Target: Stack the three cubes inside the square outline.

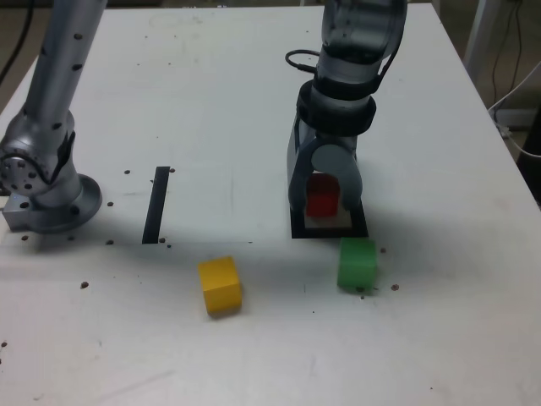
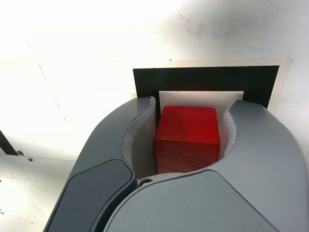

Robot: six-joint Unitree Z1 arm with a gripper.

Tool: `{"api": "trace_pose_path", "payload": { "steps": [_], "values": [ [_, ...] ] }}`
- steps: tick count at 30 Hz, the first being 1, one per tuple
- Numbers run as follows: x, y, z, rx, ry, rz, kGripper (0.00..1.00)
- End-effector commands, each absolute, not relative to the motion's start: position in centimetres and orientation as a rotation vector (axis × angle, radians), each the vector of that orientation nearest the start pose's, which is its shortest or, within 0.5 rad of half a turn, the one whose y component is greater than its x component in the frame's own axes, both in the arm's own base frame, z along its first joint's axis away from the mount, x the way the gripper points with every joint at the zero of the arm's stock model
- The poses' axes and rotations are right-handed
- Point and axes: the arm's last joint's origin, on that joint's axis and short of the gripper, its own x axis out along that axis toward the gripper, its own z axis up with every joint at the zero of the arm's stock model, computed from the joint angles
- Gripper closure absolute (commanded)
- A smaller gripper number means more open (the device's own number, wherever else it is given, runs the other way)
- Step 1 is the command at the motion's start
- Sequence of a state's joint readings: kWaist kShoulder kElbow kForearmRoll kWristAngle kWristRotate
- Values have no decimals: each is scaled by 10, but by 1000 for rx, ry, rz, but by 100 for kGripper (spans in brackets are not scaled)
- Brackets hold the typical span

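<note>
While the gripper [image 1: 325,196] straddles the red cube [image 2: 187,137] over the square outline [image 2: 205,78], its jaws stand slightly apart from the cube's sides, apparently letting go. Base block placed; yellow cube [image 1: 221,285] and green cube [image 1: 357,264] wait nearby on the table [image 1: 211,85].

Arm: rose out of the exterior view's top and reached steeply down, wrist nearly vertical.
Base: sat at the exterior view's left edge.
Pincer [image 1: 322,205]: pointed down, low near the counter [image 1: 254,101].
Jaws: curved, standing either side of the red cube [image 2: 187,137]; a thin gap seemed to show beside it, so contact was unclear.
</note>
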State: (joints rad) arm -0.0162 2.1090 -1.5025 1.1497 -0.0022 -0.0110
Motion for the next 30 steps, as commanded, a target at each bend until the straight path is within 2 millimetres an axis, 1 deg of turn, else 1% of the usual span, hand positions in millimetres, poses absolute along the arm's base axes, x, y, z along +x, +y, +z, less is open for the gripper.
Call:
{"api": "trace_pose_path", "payload": {
  "steps": [1,2,3,11,14,16,19,22,26,30],
  "values": [
    [365,-7,213,11,1765,1,5],
    [364,-6,214,12,1766,2,2],
    [362,-6,216,13,1766,2,1],
    [357,-7,232,13,1740,1,0],
    [350,-8,244,18,1718,-3,0],
    [342,-11,255,23,1705,-10,0],
    [321,-15,271,27,1691,-25,0],
    [293,-21,282,23,1685,-35,0],
    [256,-33,286,9,1691,-15,0],
    [227,-47,284,-28,1706,47,0]
  ]
}}
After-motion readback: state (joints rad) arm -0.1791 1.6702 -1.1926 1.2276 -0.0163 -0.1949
